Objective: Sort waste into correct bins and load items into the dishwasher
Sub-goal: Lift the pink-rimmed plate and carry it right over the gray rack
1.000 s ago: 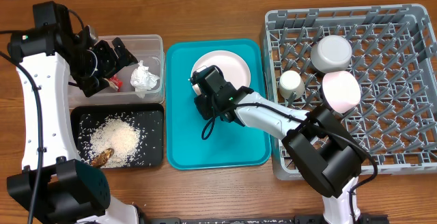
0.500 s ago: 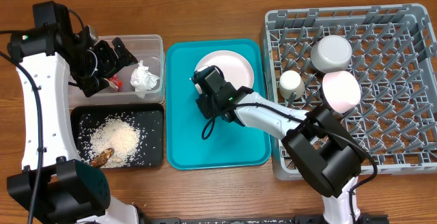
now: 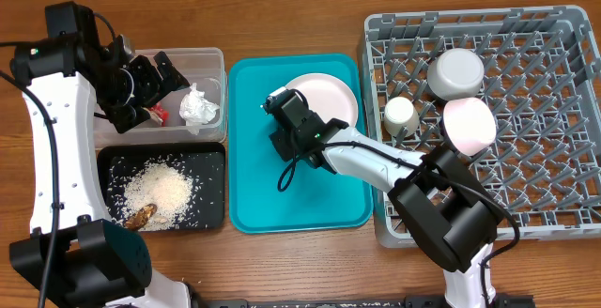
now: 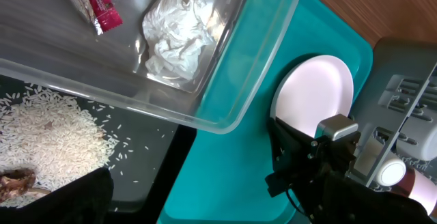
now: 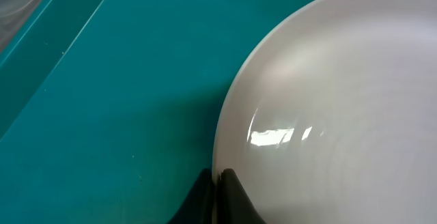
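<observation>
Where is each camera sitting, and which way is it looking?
Overhead: fixed above the table, looking straight down; both arms show, the left gripper open over the clear tub, the right gripper at the plate.
Left wrist: on the left arm above the clear tub, looking down and across toward the teal tray; one own finger shows bottom-left.
Right wrist: low over the teal tray, facing the plate's rim; its own fingertips pinch it.
Shared: all three see the plate on the teal tray.

Left arm [image 3: 42,130]: long white shells, black joints, black cable [image 3: 57,167] routed along link. Right arm [image 3: 362,158]: white link, black joint housings, bulky black base, black lead [image 3: 285,175] looped beside wrist. Left tool [image 3: 161,81] and right tool [image 3: 272,104] finished in black; grey metal block [image 4: 336,126] mounted behind latter.
</observation>
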### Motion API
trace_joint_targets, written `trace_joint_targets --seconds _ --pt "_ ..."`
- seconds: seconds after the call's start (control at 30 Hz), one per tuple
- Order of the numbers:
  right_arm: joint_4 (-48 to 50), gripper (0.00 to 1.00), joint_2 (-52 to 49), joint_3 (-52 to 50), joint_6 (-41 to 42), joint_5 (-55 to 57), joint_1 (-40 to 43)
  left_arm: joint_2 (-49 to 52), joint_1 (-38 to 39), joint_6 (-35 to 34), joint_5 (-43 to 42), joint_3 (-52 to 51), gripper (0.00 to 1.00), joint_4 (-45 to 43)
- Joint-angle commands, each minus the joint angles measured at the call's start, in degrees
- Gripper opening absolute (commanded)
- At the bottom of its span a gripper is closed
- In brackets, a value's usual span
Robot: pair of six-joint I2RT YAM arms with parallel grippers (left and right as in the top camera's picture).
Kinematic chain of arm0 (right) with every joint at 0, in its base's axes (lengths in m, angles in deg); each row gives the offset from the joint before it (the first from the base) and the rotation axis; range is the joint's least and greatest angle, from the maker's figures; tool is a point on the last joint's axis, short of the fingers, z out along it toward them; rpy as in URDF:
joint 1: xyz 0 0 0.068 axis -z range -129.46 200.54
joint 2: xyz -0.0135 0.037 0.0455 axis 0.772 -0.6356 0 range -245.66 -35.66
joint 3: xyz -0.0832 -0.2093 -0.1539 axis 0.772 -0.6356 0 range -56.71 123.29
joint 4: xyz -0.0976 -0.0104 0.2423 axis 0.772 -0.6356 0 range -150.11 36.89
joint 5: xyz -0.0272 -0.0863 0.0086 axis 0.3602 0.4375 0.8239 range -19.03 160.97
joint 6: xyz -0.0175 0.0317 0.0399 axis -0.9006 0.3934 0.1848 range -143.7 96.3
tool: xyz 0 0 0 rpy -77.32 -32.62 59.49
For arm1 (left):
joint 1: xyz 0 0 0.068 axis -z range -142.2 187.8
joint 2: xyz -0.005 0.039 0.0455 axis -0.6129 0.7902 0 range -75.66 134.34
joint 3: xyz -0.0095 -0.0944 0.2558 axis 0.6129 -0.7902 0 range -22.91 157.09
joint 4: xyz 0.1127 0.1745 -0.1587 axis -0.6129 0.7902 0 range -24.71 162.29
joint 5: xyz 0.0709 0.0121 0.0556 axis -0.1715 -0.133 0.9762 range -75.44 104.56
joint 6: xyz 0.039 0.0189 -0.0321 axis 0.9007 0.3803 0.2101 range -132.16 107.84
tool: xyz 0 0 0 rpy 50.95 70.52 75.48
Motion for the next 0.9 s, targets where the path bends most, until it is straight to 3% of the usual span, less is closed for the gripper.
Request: trace_joint_targets --seconds 0.0,0.3,0.5,0.67,0.87 --pt "-1.18 0.04 3.43 0.61 1.38 -1.11 0.02 -0.02 0.28 -0.15 0.39 1.2 1.0 -0.09" --pt "-3.08 0.04 18.93 0.94 1.66 -1.14 0.2 -0.02 0.28 -0.15 0.39 1.2 1.0 -0.09" --pt "-3.63 0.04 29.14 0.94 11.8 -2.8 3.39 -0.02 0.28 -0.15 0.42 1.2 1.0 -0.09" --pt "-3.63 0.04 35.56 0.94 15.63 -18.45 12.55 -0.02 0.28 -0.15 0.42 1.2 1.0 -0.09" --pt "-3.74 0.04 37.64 0.92 18.12 -44.41 30.88 -0.02 0.28 -0.15 0.39 1.2 1.0 -0.09"
